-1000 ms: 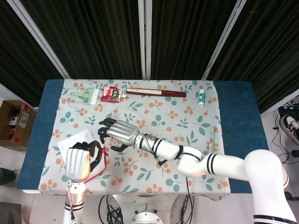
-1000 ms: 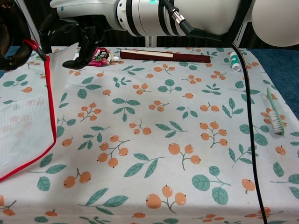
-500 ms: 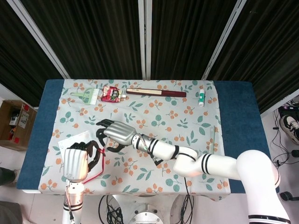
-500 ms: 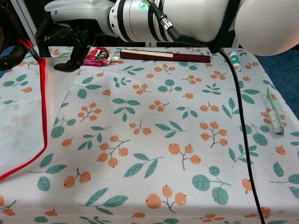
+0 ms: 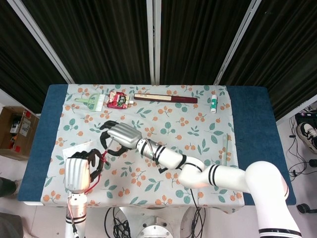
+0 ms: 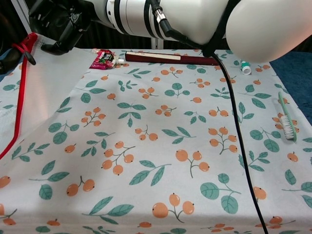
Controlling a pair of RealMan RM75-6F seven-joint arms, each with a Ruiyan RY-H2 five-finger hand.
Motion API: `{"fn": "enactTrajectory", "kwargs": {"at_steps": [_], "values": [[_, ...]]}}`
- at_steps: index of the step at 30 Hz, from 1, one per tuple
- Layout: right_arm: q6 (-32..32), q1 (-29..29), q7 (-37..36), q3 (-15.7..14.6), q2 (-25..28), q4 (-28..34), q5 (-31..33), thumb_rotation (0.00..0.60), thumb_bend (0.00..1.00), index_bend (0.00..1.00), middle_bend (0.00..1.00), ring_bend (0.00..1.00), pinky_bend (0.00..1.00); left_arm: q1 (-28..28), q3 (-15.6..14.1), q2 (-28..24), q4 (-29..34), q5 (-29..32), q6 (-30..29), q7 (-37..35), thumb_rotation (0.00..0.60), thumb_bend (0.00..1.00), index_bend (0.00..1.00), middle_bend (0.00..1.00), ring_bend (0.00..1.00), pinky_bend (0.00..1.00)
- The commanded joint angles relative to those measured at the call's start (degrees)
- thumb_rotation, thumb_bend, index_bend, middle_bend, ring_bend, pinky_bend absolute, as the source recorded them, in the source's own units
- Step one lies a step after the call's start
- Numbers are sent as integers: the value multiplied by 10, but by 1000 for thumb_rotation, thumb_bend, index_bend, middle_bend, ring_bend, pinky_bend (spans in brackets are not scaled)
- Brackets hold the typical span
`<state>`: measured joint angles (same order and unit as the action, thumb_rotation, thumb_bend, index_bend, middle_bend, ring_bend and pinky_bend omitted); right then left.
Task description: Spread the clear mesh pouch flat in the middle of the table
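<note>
The clear mesh pouch (image 5: 75, 148) with its red edge (image 6: 18, 100) is at the table's left side, raised off the cloth. My left hand (image 5: 77, 171) grips the red edge near its top, and shows only as a dark shape at the left border in the chest view (image 6: 9, 56). My right hand (image 5: 118, 137) reaches across from the right. Its fingers (image 6: 59, 30) curl right beside the pouch's upper edge. Whether they pinch the clear mesh does not show.
Along the far edge lie a green brush (image 5: 91, 100), a red packet (image 6: 103, 58), a long dark red box (image 6: 170, 58) and a small green-and-white tube (image 6: 245, 66). A toothbrush (image 6: 287, 119) lies at the right. A cardboard box (image 5: 17, 131) stands on the floor at the left.
The pouch's red edge has been drawn leftward with my left hand. My right hand has followed it to the left and curled its fingers further.
</note>
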<state>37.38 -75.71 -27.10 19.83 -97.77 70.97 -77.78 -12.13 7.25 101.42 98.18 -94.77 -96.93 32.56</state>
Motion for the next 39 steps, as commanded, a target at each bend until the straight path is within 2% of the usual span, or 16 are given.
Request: {"fn": "enactTrajectory", "kwargs": {"at_steps": [1,18,39], "values": [[0,3,6,2,9,8,7,600,381,1000,440,155,102,3,1,1,-4,4,1,-6,600,424,759,771,720,736],[15,25,37,6,48,53,26,600,390,1000,447,162,107,5,3,6,-12,29,27,-29,600,423,759,769,719,736],[47,48,28,8,69,73,19,600,395,1000,449,168,110,-1,1,11,-21,62,67,-53,600,424,758,769,717,739]]}}
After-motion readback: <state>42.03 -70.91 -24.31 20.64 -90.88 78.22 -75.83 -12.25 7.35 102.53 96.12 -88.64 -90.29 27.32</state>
